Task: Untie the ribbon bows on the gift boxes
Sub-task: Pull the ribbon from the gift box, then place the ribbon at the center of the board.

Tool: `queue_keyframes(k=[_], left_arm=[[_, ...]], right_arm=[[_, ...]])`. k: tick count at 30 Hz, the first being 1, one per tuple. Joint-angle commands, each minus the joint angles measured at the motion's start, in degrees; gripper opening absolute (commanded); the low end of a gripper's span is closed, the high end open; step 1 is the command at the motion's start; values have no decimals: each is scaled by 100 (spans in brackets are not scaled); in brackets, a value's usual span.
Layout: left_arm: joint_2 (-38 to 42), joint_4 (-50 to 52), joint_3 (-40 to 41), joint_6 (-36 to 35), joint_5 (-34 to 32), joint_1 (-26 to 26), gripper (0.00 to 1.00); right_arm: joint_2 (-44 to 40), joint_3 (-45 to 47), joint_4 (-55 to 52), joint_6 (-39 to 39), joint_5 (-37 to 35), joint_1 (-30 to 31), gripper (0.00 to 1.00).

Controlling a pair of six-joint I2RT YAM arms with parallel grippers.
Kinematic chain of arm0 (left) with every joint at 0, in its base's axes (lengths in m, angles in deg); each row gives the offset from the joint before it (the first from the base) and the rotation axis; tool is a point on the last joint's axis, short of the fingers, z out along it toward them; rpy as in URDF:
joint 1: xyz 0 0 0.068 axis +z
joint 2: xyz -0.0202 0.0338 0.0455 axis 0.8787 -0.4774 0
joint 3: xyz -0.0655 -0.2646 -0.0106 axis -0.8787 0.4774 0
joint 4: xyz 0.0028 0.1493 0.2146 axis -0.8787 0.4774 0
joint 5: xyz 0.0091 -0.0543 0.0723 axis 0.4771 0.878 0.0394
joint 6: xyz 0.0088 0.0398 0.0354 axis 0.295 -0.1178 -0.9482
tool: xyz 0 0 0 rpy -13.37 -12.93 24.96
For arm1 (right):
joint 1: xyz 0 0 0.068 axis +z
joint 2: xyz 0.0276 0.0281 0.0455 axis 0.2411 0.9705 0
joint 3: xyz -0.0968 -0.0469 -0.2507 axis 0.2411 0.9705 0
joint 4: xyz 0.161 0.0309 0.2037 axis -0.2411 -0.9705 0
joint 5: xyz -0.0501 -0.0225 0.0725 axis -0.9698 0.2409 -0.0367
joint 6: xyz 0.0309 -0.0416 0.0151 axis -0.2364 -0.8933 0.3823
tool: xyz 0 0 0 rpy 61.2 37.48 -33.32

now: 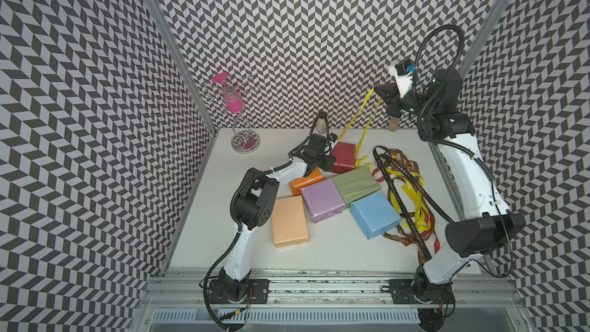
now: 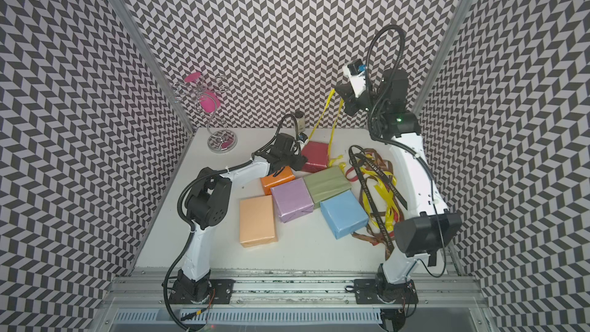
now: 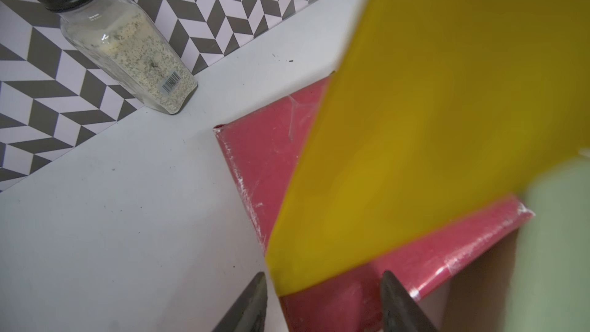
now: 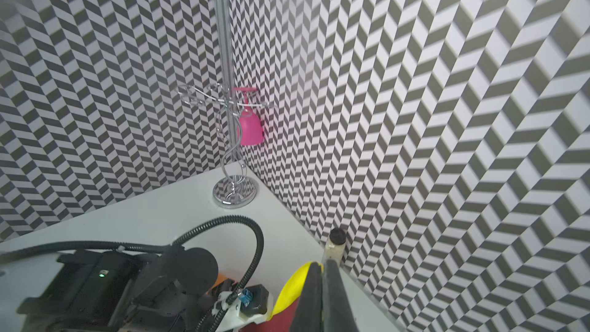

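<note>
The right arm (image 1: 463, 167) is up high by the back wall, its jaws pressed tight together on a yellow ribbon (image 3: 431, 106). Two strands of that ribbon run down at a slant from the jaws to the dark red box (image 1: 344, 154), which sits flat on the worktop (image 1: 223, 218) near the back, touching the sage green box (image 1: 357, 183).

The left arm (image 1: 287, 170) is reaching low. Its jaws stand partly apart at the near corner of the dark red box, one tip beside the box's edge and the other over its top. Whether they actually press on it cannot be told, since the ribbon hangs across the left wrist view.

A spice jar (image 3: 127, 46) stands by the wall just behind. In front, the orange box (image 1: 305, 183), lilac box (image 1: 322, 199), light blue box (image 1: 375, 213) and peach box (image 1: 290, 221) lie clustered. On the right arm's side of them lies a loose heap of ribbons (image 1: 405, 193): yellow, brown, red, and black with white lettering.
</note>
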Motion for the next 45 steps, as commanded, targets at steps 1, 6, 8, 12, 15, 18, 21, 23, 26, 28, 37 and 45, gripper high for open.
queue_keyframes(k=[1, 6, 8, 12, 15, 18, 21, 23, 26, 28, 37, 45], left_arm=[[-212, 299, -84, 55, -41, 22, 57], [-214, 302, -75, 51, -25, 50, 57], [-214, 309, -75, 51, -16, 54, 57], [-209, 318, -58, 60, 11, 71, 57], [-188, 318, -40, 64, 41, 96, 57], [-178, 333, -33, 77, 81, 115, 57], [-145, 327, -39, 71, 94, 133, 57], [-137, 335, -40, 72, 108, 146, 57], [-133, 335, -49, 76, 130, 168, 57], [-132, 336, -40, 69, 164, 185, 57], [-68, 300, -49, 33, 240, 300, 57], [371, 235, 38, -72, 599, 471, 57]], right_arm=[[-352, -298, 227, -287, -420, -15, 0], [-542, -952, 24, -565, -968, -77, 0], [-597, -1230, -57, -622, -1097, -103, 0], [-716, -1753, -252, -764, -1377, -112, 0], [-804, -2123, -381, -988, -1721, -120, 0], [-916, -2296, -414, -1207, -2200, -149, 0], [-1051, -2269, -395, -1413, -2675, -175, 0], [-1153, -2214, -338, -1471, -2971, -184, 0], [-1298, -2117, -151, -1585, -3464, -200, 0], [-1413, -2027, 31, -1692, -3853, -217, 0], [-2027, -1393, 431, -2104, -4752, -301, 0], [-2448, -769, 1004, -2595, -5492, -312, 0]])
